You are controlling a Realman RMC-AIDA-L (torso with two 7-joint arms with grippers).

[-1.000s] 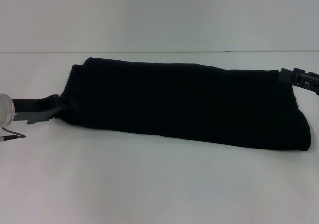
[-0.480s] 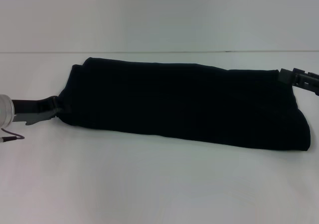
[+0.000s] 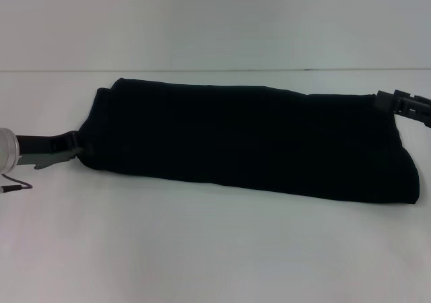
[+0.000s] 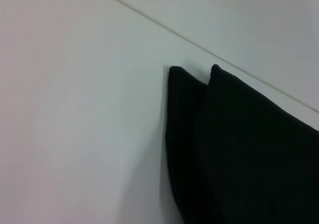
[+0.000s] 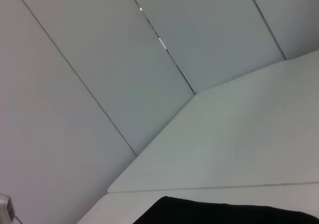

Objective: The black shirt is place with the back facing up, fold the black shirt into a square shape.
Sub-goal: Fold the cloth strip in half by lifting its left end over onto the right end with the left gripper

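Note:
The black shirt [image 3: 249, 141] lies on the white table [image 3: 202, 249] as a long, flat, folded band running from left to right. My left gripper [image 3: 73, 148] is low at the shirt's left end, nearly closed, its tips just at the cloth edge. My right gripper [image 3: 381, 102] is at the far right corner of the band, well above the fabric. The left wrist view shows two pointed layers of the black shirt [image 4: 249, 154] on the table. Only a strip of the black shirt [image 5: 224, 214] shows in the right wrist view.
A thin dark cable [image 3: 17, 184] hangs below my left wrist at the table's left edge. A pale wall [image 3: 215, 20] rises behind the table's far edge. Bare white table surface lies in front of the shirt.
My left gripper has nearly closed at the shirt's left end. The shirt and the right gripper have not moved.

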